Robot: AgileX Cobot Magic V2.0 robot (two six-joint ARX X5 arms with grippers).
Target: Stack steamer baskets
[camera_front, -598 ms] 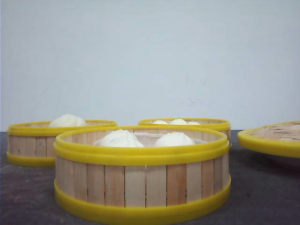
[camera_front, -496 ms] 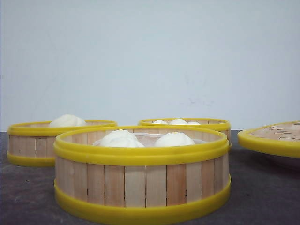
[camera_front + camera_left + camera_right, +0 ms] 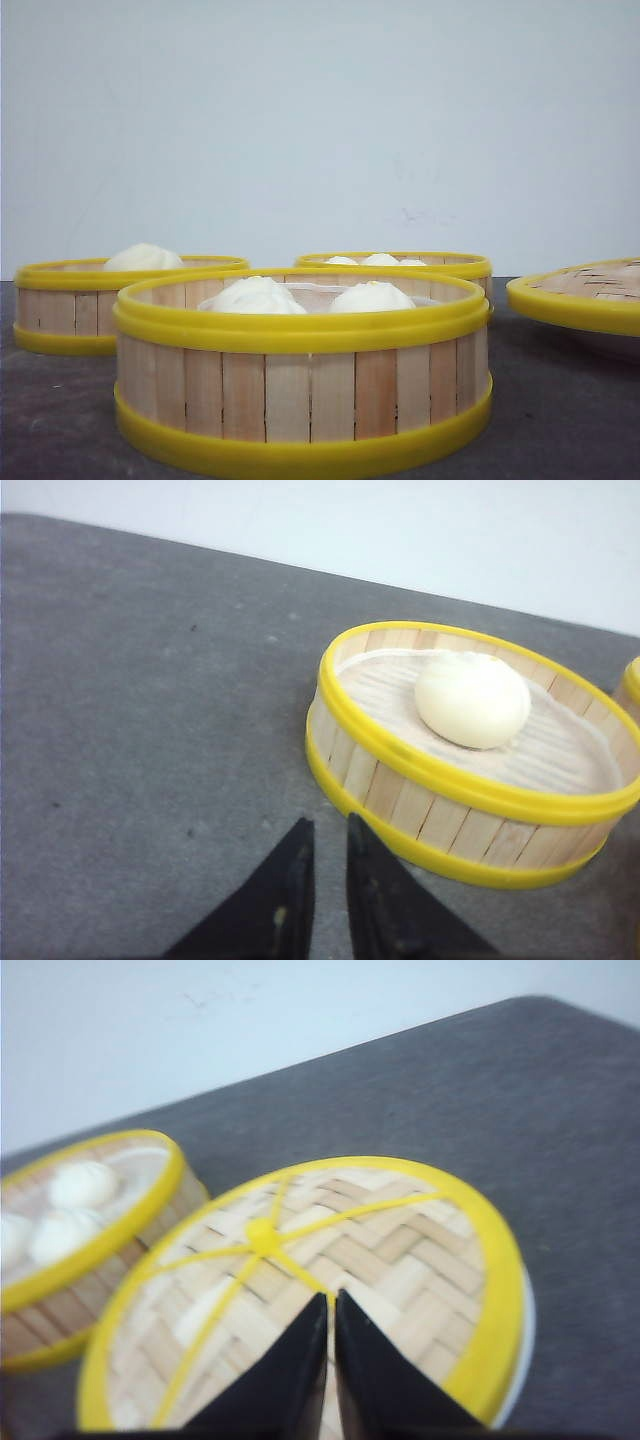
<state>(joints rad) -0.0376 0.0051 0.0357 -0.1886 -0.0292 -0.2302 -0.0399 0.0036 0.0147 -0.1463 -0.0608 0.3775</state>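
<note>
Three round shallow steamer baskets with pale wooden slat walls and thick yellow rims stand separately, unstacked, on the dark grey table (image 3: 560, 400). The front view alone shows all three at once: the nearest basket (image 3: 300, 385) with two white buns (image 3: 370, 297), the left rear basket (image 3: 75, 310) with one bun showing above its rim, and the right rear basket (image 3: 440, 265) with three small buns (image 3: 378, 260). No gripper appears in that view.

The left wrist view shows part of a second basket at the right edge and the left rear one, holding a single round white bun (image 3: 472, 698) on a pale liner. It stands just beside and ahead of the left gripper (image 3: 328, 830), whose black fingers (image 3: 290, 880) are nearly together with a thin gap, holding nothing.

The right wrist view, slightly blurred, shows the flat woven lid with yellow rim and crossed yellow ribs (image 3: 300, 1260), directly under and ahead of the right gripper (image 3: 331, 1305). A white edge of the plate (image 3: 527, 1330) shows beneath the lid. The right gripper's black fingers are almost touching, empty; whether they touch the lid cannot be told. One basket with small buns stands beyond the lid.

Count: baskets, three; lid, one; grippers, two.
</note>
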